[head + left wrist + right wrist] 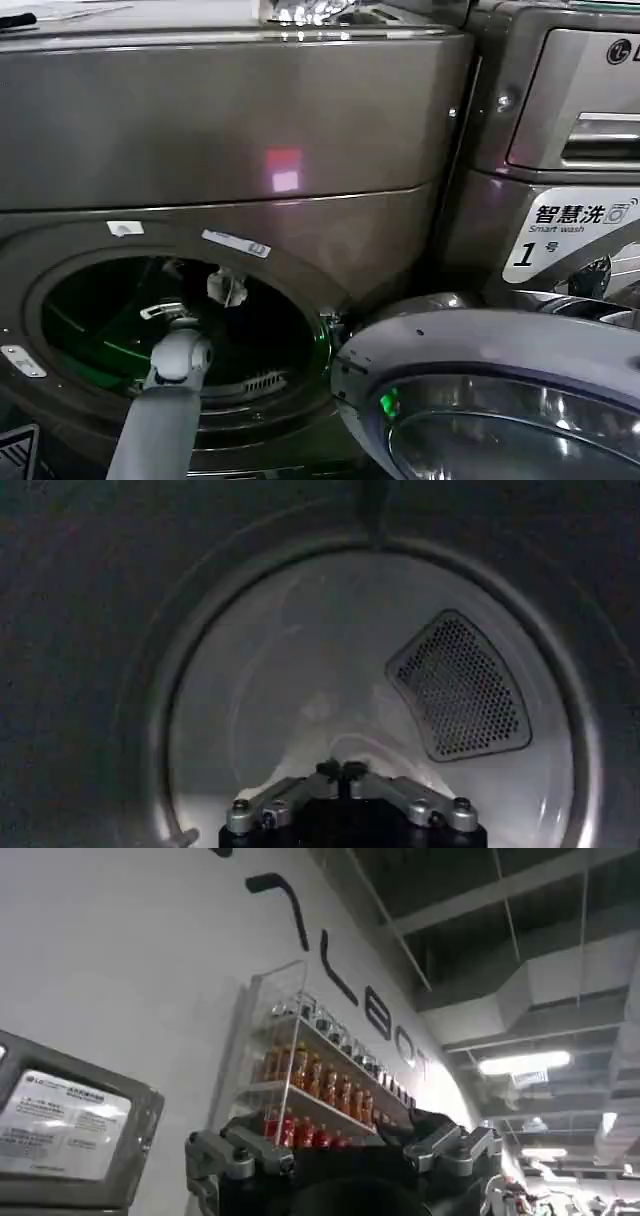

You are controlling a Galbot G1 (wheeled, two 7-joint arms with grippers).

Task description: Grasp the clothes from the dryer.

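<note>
The dryer [250,130] is a bronze-grey front-loader with its round porthole [180,330] open. My left arm reaches through the porthole into the dark drum. Deep in the drum, my left gripper [341,771] has its fingertips pressed together with no clothes seen in them, and a pale reflection on the back wall rises in a tent shape around the tips. From the head view the arm's reflection shows as a small white shape in the drum beyond the wrist. My right gripper [340,1148] is parked away from the dryer, open and pointing up at a wall and ceiling.
The dryer's grey-rimmed glass door [500,350] stands swung open at the lower right, close to the porthole. A second machine with a white "1" label [570,235] stands to the right. A perforated vent [455,685] sits on the drum's back wall.
</note>
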